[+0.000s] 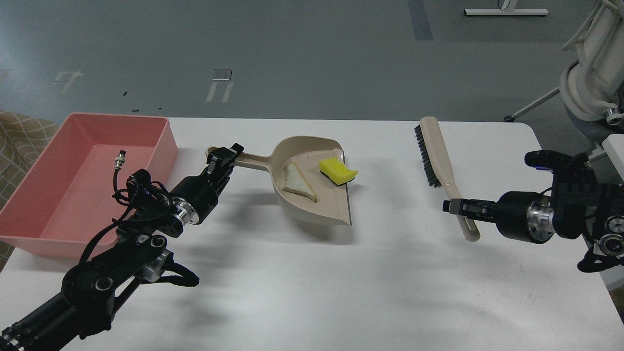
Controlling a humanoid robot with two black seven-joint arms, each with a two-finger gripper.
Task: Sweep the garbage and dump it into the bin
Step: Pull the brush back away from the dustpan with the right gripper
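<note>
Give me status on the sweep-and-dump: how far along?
Sweeping looks done: the bread slice lies in the dustpan, and the sponge sits at its lip. In hand: the left gripper is at the dustpan handle, the right gripper at the brush, which is held above the table. Left: dumping; no garbage shows in the pink bin.

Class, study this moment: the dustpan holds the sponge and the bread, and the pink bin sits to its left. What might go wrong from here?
1. The yellow sponge sits at the dustpan's open lip, partly over the edge; tilting that way could drop it on the table.
2. The left gripper grips only the handle's far end, so the loaded pan may twist or sag when lifted.
3. The bread slice lies loose and may slide out before reaching the bin.
</note>
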